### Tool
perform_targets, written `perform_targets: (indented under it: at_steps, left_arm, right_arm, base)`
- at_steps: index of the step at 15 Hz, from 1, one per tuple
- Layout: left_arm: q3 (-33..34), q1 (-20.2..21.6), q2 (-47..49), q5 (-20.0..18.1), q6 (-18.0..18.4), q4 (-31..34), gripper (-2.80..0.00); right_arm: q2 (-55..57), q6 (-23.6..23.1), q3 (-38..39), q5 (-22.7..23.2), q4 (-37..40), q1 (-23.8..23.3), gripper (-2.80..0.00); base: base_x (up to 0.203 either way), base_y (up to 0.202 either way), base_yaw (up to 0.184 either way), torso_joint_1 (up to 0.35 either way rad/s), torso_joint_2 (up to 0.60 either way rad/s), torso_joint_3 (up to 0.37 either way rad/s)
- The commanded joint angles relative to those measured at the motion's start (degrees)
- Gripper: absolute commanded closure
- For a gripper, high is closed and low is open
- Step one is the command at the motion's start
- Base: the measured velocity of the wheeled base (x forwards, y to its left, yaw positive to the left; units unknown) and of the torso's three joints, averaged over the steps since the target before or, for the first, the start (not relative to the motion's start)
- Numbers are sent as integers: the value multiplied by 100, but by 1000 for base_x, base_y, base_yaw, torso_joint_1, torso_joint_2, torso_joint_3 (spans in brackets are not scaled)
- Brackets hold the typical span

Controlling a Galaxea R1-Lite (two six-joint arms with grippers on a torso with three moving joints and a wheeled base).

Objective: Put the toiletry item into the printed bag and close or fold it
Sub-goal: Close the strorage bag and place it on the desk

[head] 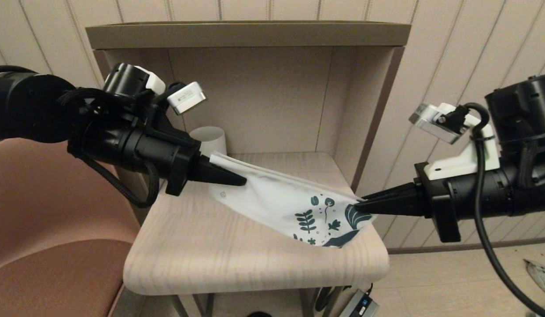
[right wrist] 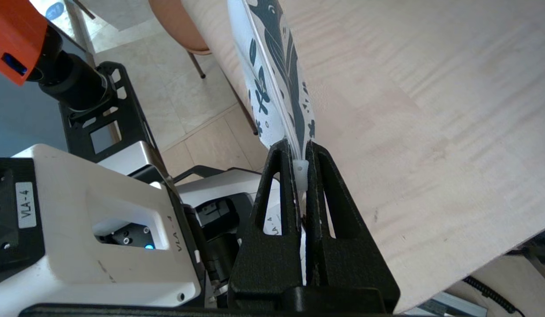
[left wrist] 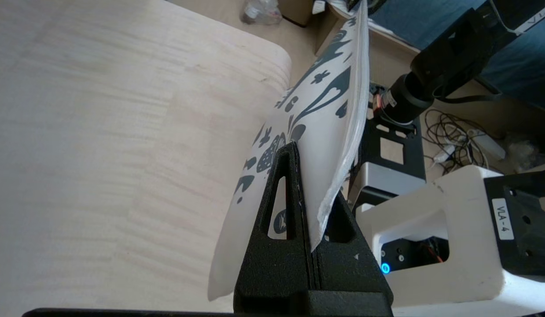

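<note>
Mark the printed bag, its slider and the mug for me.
printed bag (head: 272,198): head view, plain white middle panel.
slider (right wrist: 300,170): right wrist view, white tab between the right gripper's fingers.
mug (head: 209,137): head view, white side wall behind the left gripper.

I see a light wood-grain table (head: 237,246) with rounded corners, set against an open-fronted alcove shelf (head: 250,35) in taupe with a flat top board. Behind it, a cream wall (head: 453,53) with vertical grooves. To my left, a salmon-pink chair (head: 48,229) sits just beside the table. The floor (head: 431,286) is pale beige tile, with cables (left wrist: 453,136) lying loose on it. Lighting is warm and dim.
</note>
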Motion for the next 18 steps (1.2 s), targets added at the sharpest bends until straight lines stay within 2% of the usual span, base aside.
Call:
perform_targets:
  at_steps: [1, 7, 8, 10, 11, 18]
  left_arm:
    - [-9, 0, 10, -30, 15, 3, 0]
    - [-5, -4, 36, -30, 15, 3, 0]
    - [-7, -7, 30, -33, 9, 14, 0]
    - [18, -8, -44, -39, 15, 30, 0]
    - [18, -8, -69, -39, 6, 30, 0]
    - [27, -8, -61, -39, 15, 21, 0]
  right_arm:
    - [-17, -56, 7, 28, 15, -11, 0]
    - [88, -82, -55, 34, 7, 55, 0]
    - [90, -100, -35, 34, -6, 56, -280]
    - [215, -98, -26, 46, -184, 61, -280]
    - [274, -100, -14, 42, -266, 65, 0]
    - [265, -100, -204, 130, -275, 38, 0]
  base:
    - [0, 0, 0, 0, 0, 0]
    - [0, 0, 0, 0, 0, 0]
    - [0, 0, 0, 0, 0, 0]
    - [0, 0, 0, 0, 0, 0]
    - [0, 0, 0, 0, 0, 0]
    - [0, 0, 0, 0, 0, 0]
